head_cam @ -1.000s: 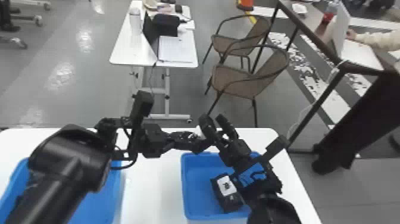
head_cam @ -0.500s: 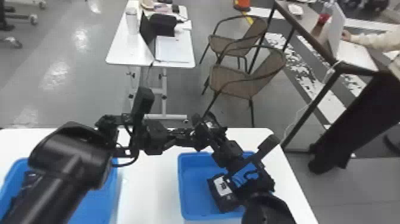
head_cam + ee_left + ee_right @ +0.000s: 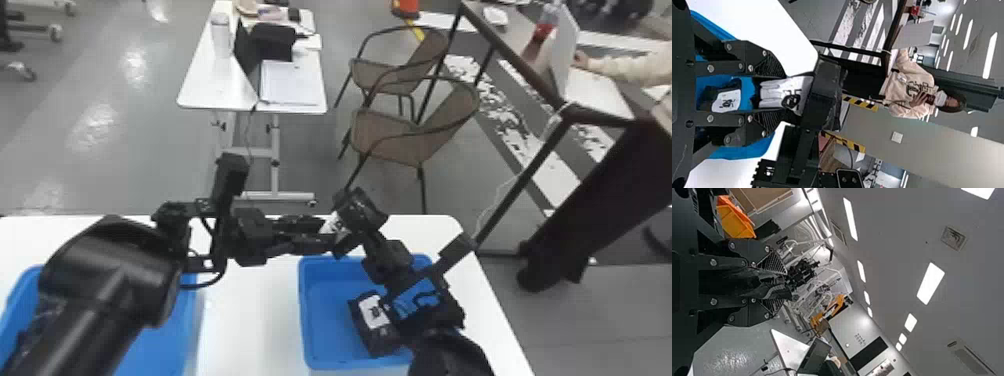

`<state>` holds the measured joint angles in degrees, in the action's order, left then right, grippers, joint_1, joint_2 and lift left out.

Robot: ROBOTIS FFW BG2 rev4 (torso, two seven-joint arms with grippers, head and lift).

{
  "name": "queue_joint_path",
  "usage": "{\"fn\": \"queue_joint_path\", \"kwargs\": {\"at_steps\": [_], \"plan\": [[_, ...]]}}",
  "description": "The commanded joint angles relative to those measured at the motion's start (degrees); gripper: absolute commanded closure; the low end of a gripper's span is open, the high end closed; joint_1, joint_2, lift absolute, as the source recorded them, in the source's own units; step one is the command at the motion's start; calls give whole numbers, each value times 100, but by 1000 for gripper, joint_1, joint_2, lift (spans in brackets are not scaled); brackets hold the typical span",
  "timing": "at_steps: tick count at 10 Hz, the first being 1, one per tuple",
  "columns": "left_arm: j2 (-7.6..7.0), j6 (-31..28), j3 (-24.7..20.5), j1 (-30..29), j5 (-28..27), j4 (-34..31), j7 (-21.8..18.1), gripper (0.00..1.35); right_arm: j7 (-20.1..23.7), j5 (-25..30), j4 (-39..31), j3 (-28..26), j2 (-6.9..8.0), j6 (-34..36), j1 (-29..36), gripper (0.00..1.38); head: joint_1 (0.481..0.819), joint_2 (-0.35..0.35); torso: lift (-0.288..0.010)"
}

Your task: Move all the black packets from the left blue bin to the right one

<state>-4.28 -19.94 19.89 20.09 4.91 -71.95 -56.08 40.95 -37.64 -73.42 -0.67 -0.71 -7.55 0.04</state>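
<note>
Your white worktop [image 3: 245, 325] spans the near part of the head view, carrying two blue bins. The left blue bin [image 3: 155, 350] sits by the worktop's left edge, running out of view at the bottom, with the left arm across it. The right blue bin [image 3: 325, 300] is toward the worktop's right edge, its far rim set in from the worktop's far edge; the right arm covers its right side. Your left gripper [image 3: 331, 233] and right gripper [image 3: 354, 220] meet above the right bin's far rim, close to the worktop's far edge in the view. In the left wrist view, your left gripper's [image 3: 783, 93] jaws are part open, opening around a white-labelled black packet [image 3: 335, 225]. In the right wrist view, your right gripper's [image 3: 785, 286] jaws are also part open, with the same packet's glossy black wrap between them. So you've got one packet up in your right gripper, out of either bin. Black packets in glinting wrap [image 3: 22, 340] lie along the left bin's left side, partly behind the arm; can't count them. One labelled black packet [image 3: 375, 320] lies tilted in the right bin, on its right half.
</note>
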Motion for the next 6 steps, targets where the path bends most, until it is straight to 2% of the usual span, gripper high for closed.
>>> {"fn": "queue_joint_path", "kwargs": {"at_steps": [1, 2, 3, 4, 5, 6], "plan": [[-100, -98, -337, -251, -16, -144, 10, 68, 1, 11, 135, -179, 76, -28, 40, 1277, 695, -207, 0], [-293, -256, -653, -602, 1, -557, 186, 104, 1, 20, 293, -337, 76, -19, 101, 1277, 695, -202, 0], [-530, -502, -1013, -1033, 142, -1111, 555, 81, -8, 11, 504, -522, 76, -19, 189, 1277, 695, -186, 0], [-715, -678, -1497, -1499, 353, -1630, 968, -2, -8, 46, 794, -671, 76, -1, 251, 1277, 695, -174, 0], [-838, -819, -2033, -1938, 485, -2034, 1179, -2, -16, 37, 1163, -794, 76, -1, 268, 1260, 695, -143, 0], [-864, -845, -2552, -2299, 502, -2368, 1302, -2, -16, -7, 1497, -900, 76, -1, 268, 978, 695, -104, 0]]}}
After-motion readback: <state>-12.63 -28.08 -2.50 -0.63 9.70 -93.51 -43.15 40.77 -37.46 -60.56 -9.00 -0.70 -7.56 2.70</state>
